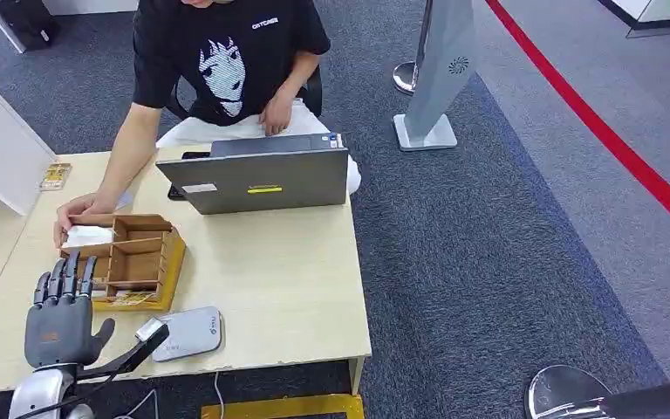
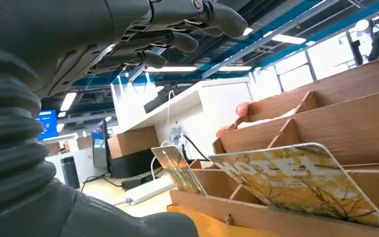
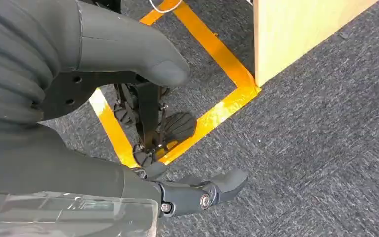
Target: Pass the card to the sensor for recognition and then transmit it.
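just left hand [image 1: 59,316] — empty, near card [image 2: 303,183]

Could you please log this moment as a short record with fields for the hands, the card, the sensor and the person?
Left robot hand: open, fingers spread, over the table beside the wooden organizer
Right robot hand: hanging over the carpet, holding nothing
Card: leaning in the organizer's near slot, not held
Sensor: flat on the table near the front edge
Person's hand: at the organizer's far compartment

You are looking at a brown wooden organizer [image 1: 144,253] with a matt grain, sitting on a smooth pale wood-look table [image 1: 270,279]. A glossy printed card [image 2: 296,182] is catching light; the carpet [image 3: 325,148] is looking rough.
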Robot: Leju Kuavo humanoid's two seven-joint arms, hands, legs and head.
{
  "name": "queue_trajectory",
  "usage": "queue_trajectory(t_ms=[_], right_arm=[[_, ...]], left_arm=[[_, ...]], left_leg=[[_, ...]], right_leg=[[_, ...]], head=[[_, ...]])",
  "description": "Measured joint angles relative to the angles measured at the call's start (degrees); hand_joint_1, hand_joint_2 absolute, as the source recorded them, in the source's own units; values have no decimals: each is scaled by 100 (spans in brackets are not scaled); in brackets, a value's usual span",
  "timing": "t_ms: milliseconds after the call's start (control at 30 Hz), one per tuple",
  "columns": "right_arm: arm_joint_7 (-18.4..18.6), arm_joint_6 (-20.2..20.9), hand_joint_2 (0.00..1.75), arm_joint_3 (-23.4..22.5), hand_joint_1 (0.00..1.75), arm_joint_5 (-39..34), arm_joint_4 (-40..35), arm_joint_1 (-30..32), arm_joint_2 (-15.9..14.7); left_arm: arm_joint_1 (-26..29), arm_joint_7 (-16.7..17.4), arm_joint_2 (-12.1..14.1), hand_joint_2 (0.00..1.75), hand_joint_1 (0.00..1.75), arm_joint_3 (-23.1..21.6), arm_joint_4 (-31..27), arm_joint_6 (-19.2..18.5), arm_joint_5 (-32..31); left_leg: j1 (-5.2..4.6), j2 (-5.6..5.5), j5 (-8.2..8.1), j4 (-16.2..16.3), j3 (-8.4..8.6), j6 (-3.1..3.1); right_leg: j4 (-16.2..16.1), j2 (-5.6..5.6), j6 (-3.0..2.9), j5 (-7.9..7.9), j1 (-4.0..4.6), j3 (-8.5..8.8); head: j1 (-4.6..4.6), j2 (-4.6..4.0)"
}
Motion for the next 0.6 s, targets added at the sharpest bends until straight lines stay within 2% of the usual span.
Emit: queue_trajectory(t_ms=[267, 600], right_arm=[[22, -7, 175, 17, 0, 11, -2, -1, 4], [44, -35, 175, 37, 0, -37, -2, -1, 26]], left_arm=[[-5, 4, -48, 175, 0, 0, 77, -74, 0], [-12, 306, -57, 175, 0, -649, 77, -249, -4]], left_leg=[[-1, 1, 0, 0, 1, 0], [-2, 2, 0, 1, 1, 0]], right_leg=[[0, 1, 0, 0, 0, -1], [0, 1, 0, 0, 0, 0]], head=[[0, 0], [0, 0]])
